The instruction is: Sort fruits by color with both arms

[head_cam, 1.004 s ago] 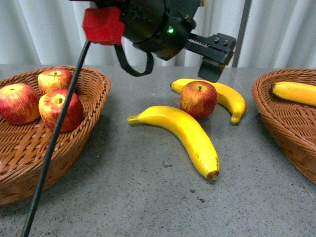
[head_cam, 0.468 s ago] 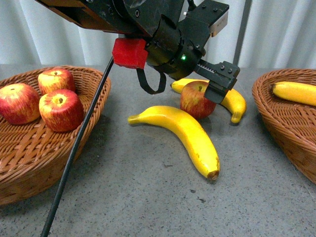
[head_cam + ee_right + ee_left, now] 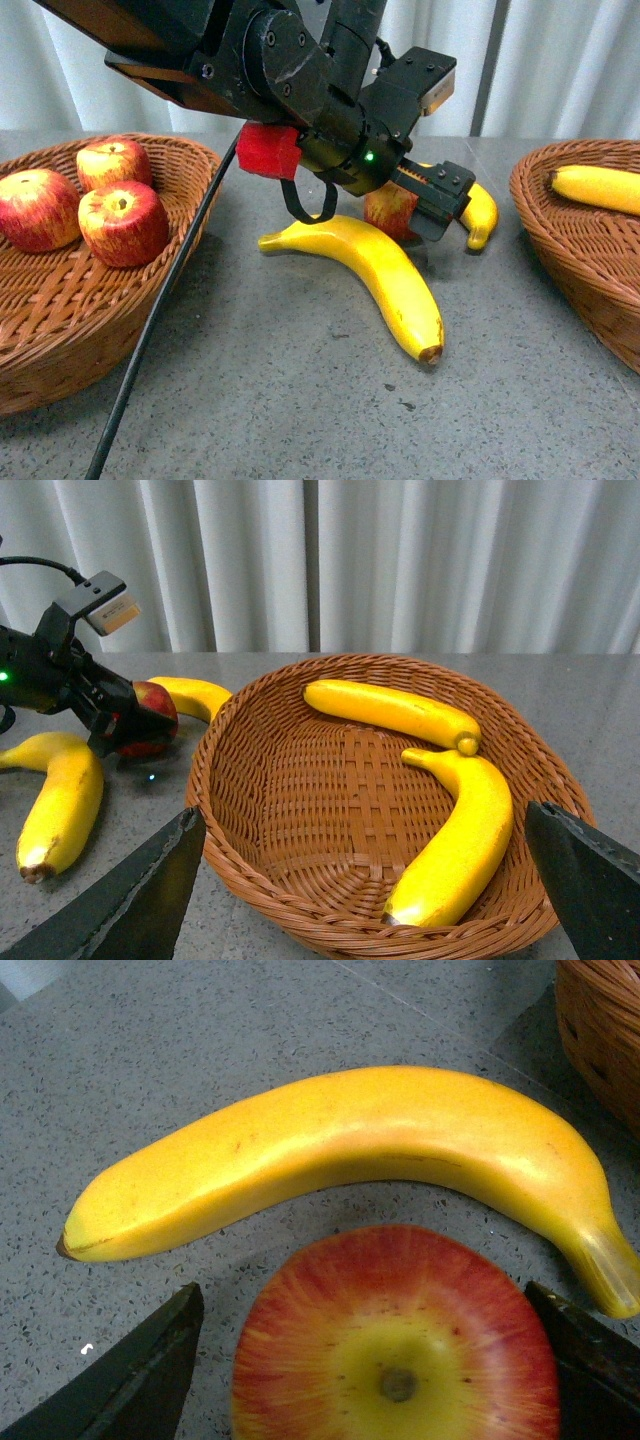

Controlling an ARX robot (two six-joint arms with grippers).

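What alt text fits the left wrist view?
A red apple with a yellow stem end sits between the dark fingers of the open left hand. A yellow banana lies beyond it on the grey speckled table; a wicker basket edge shows in one corner.

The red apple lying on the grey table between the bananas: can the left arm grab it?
Probably yes: the left pincer is open, its fingers flanking the red apple, nothing between.

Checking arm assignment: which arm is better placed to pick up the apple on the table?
Left. The left gripper straddles the apple, jaws open either side. The right gripper faces the basket, away from the apple.
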